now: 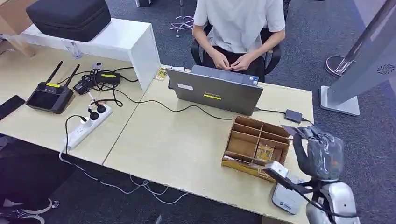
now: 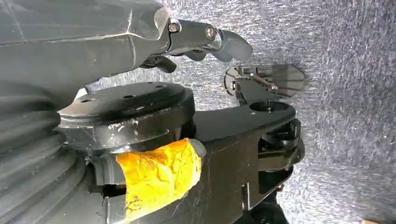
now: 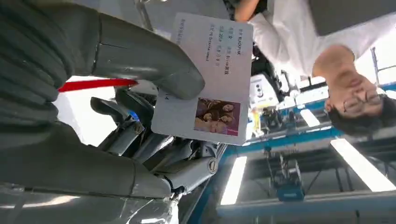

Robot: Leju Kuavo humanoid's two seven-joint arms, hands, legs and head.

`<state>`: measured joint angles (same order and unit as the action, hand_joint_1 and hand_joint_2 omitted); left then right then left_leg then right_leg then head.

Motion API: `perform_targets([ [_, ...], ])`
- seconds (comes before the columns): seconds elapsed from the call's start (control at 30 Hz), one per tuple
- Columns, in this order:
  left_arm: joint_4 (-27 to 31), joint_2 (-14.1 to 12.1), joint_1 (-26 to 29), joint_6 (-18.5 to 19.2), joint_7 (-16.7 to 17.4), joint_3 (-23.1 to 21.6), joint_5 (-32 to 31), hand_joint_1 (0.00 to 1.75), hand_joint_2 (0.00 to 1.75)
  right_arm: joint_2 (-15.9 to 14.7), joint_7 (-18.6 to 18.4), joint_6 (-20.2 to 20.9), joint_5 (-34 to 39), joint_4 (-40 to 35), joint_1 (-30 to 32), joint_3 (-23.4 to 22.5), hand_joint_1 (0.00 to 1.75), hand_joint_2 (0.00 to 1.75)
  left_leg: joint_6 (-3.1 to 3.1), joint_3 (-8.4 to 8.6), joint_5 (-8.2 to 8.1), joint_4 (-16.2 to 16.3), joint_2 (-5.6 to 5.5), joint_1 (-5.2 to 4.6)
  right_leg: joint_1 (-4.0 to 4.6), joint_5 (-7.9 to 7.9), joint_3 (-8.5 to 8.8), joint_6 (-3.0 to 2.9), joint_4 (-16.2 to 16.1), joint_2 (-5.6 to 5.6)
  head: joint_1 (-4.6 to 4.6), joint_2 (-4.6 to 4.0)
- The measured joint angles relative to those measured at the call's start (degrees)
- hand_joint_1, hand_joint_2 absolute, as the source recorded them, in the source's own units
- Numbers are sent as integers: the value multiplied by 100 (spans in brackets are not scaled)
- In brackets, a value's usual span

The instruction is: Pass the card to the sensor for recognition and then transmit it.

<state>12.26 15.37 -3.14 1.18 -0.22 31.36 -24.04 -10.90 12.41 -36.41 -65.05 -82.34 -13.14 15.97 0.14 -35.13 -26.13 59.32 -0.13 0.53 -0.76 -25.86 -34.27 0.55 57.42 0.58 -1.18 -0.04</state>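
My right hand is raised above the desk's right front corner, beside the wooden box. In the right wrist view this hand pinches a white card between its thumb and the darker fingers. The card bears a small group photo and printed text. A white sensor pad lies flat near the desk's front edge, below that hand. My left hand hangs over grey carpet with its fingers apart and holds nothing.
The wooden box has several compartments, one with yellowish packets. A grey laptop stands behind it, and a person sits facing it. A power strip, cables and a black controller lie on the left desk.
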Motion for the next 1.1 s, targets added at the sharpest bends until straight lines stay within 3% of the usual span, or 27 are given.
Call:
perform_targets([
  [0.17,0,2,4,-61,-9,125,101,0,175,-86,287,-252,-53,-756,1149,-751,175,175,0,4,-21,0,10,0,0,-10,1,-2,-1,-9,0,0],
  [0.37,0,4,2,-68,-33,223,127,0,175,-90,394,-274,-64,-1248,1820,-1317,175,175,2,6,-24,-1,13,0,0,-20,5,1,0,-8,0,0],
  [0.83,0,24,-9,-116,-39,396,101,0,175,78,700,-276,26,-1237,2331,-1759,175,175,1,10,-25,-2,19,1,1,-19,6,0,0,-17,0,0],
  [1.1,0,33,-19,-114,-92,396,-13,0,175,159,1117,-278,378,-46,2018,-1942,175,175,3,11,-23,-1,18,0,0,-18,11,0,0,-16,0,0],
])
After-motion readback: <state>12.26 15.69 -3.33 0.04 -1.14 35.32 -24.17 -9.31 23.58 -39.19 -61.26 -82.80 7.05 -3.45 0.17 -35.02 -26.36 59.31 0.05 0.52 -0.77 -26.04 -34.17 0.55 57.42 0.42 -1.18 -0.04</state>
